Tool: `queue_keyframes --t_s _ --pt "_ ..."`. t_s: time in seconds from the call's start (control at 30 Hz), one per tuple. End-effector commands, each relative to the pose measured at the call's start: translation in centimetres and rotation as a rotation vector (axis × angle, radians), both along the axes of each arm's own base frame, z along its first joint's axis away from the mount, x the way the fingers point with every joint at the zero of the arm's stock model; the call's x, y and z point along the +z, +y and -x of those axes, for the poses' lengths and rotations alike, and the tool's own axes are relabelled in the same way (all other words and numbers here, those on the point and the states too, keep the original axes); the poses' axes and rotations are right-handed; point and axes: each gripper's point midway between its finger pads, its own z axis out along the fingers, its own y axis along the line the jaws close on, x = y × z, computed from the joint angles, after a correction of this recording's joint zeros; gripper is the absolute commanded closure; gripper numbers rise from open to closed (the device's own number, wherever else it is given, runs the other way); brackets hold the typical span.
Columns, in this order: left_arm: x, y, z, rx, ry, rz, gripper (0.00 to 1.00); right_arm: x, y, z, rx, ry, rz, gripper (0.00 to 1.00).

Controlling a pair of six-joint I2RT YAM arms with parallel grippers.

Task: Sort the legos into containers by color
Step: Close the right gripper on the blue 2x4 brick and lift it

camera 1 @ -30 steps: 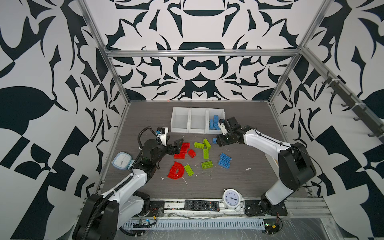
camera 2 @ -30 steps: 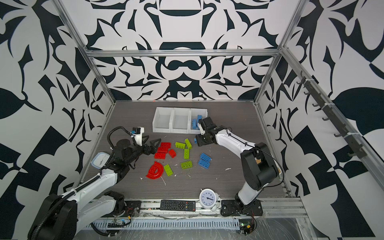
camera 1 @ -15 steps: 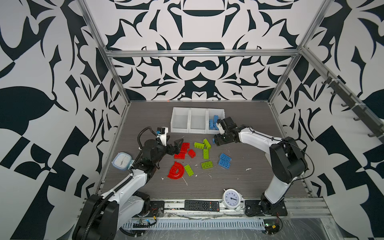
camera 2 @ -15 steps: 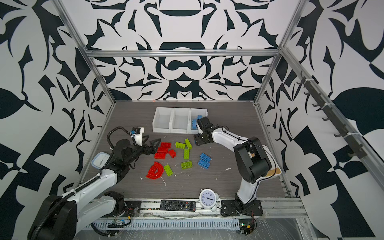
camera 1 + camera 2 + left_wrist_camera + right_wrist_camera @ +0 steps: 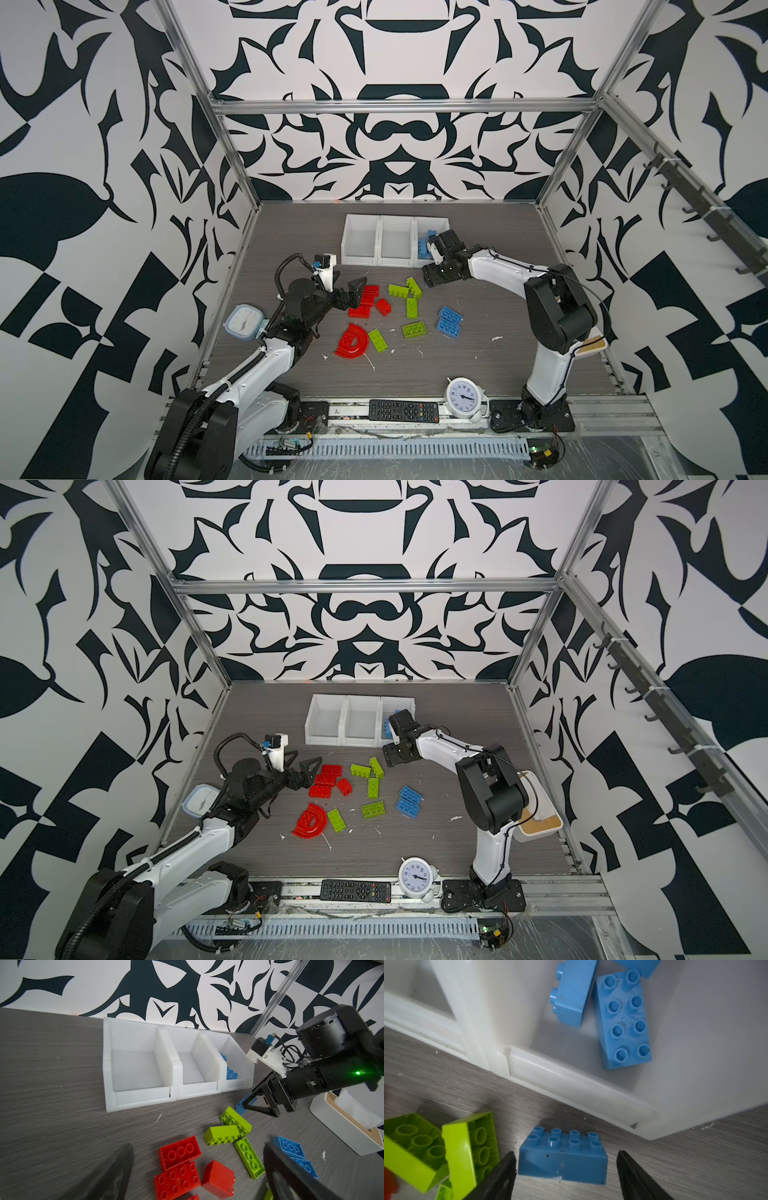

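One blue brick [image 5: 562, 1161] lies on the table [image 5: 695, 1157] just before the container [image 5: 571, 1086] holding blue pieces, between the parted jaws of your right gripper [image 5: 565, 1154], long axis running jaw to jaw, neither jaw seeming to touch it. Your left gripper [image 5: 198, 1146], spread wide, hovers over the red bricks [image 5: 179, 1153], well apart.

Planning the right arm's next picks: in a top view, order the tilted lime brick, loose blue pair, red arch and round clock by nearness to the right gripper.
From the right gripper:
1. tilted lime brick, right beside it
2. blue pair, mid-table, toward the front
3. red arch, front left
4. round clock, at the front edge
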Motion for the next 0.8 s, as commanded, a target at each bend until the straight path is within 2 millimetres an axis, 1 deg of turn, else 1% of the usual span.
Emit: queue_keyframes --t_s 0.0,0.4,0.6,0.77 --pt "0.5 -0.2 0.0 -0.008 -0.021 0.008 0.00 1.1 0.3 -0.9 0.007 -0.032 0.009 0.20" --pt "0.6 -0.2 0.0 -0.006 -0.024 0.007 0.00 -0.4 0.3 -1.1 0.010 -0.009 0.032 0.20" --pt "0.5 -0.1 0.0 -0.004 -0.021 0.006 0.00 -0.7 0.0 -0.9 0.007 0.000 0.046 0.22" --pt "0.5 -0.2 0.0 -0.008 -0.020 0.008 0.00 -0.7 0.0 -0.8 0.009 -0.002 0.042 0.27"
